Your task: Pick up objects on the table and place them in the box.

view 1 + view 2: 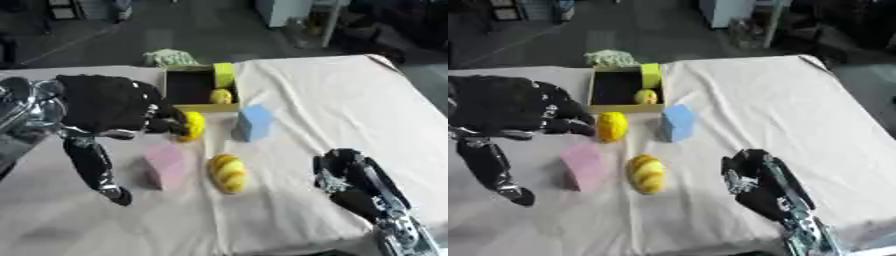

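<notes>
Your left hand [109, 107] hovers open near a round yellow object [192, 125] just before the box [199, 107]; your right hand [350, 172] rests with fingers relaxed, holding nothing

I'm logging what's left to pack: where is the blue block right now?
The blue block stands on the table near the middle, just in front of the box's right corner, with the pink block and a yellow item nearer the robot.

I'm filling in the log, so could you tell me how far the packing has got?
Done: one yellow item lies in the box. In hand: nothing; the left hand is open near a yellow ball, just short of the box. Left: the blue block, pink block, yellow ball and yellow oval. The right hand rests idle.
</notes>
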Tool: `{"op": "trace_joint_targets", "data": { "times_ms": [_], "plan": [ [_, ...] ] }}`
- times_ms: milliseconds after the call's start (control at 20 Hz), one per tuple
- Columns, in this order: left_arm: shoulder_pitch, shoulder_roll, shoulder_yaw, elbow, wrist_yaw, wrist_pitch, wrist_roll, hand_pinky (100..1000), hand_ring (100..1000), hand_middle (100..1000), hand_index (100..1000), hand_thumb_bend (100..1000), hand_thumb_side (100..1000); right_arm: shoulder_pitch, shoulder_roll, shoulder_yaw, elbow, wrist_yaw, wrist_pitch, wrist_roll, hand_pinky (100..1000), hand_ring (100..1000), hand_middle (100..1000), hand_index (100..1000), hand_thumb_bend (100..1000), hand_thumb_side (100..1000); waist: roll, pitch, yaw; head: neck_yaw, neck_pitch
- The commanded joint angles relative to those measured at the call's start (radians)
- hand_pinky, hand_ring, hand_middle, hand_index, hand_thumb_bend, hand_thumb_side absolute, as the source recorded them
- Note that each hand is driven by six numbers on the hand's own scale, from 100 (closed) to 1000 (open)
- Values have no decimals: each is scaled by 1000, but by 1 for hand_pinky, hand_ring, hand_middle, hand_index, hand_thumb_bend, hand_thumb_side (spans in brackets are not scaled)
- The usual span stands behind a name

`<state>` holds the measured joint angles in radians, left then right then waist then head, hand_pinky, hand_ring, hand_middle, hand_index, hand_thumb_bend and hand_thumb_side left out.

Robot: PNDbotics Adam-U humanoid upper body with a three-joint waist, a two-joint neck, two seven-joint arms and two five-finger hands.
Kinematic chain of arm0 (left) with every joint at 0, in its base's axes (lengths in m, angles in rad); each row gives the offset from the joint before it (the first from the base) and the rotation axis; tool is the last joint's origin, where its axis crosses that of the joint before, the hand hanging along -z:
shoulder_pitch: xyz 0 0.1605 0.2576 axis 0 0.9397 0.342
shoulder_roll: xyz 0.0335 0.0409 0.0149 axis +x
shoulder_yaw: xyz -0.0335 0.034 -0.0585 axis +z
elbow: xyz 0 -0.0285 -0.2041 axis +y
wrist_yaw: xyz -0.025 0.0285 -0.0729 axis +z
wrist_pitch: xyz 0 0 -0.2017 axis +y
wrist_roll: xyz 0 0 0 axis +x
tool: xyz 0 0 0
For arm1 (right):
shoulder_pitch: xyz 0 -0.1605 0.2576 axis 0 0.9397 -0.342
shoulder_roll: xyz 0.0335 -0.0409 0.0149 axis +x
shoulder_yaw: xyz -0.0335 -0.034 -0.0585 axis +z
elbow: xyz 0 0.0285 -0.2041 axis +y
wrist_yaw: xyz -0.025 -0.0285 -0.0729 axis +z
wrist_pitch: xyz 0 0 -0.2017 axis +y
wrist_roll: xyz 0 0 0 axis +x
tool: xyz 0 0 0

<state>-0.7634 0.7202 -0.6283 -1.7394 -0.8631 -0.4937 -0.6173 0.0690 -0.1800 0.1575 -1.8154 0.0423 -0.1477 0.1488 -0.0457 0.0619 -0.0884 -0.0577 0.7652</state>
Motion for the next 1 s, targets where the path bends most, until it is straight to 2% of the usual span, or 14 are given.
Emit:
{"op": "trace_joint_targets", "data": {
  "times_ms": [50, 500, 1000],
  "plan": [
    [-23, -26, 3, 85, -88, -95, -8, 866, 878, 875, 969, 780, 645, -15, -6, 3, -10, -5, 0, 5, 386, 339, 279, 526, 100, 287, 0, -6, -4, 6, 5],
    [-18, -108, 11, 286, -290, -157, 151, 864, 874, 868, 965, 775, 644, -23, 0, 7, -9, -9, 1, 10, 386, 339, 278, 526, 100, 286, -6, 2, -17, 17, 5],
    [-30, -164, 26, 368, -355, -152, 253, 858, 861, 857, 959, 699, 593, -27, 5, 9, -8, -10, 1, 14, 387, 337, 277, 526, 100, 286, -10, 5, -20, 23, 5]
  ]
}}
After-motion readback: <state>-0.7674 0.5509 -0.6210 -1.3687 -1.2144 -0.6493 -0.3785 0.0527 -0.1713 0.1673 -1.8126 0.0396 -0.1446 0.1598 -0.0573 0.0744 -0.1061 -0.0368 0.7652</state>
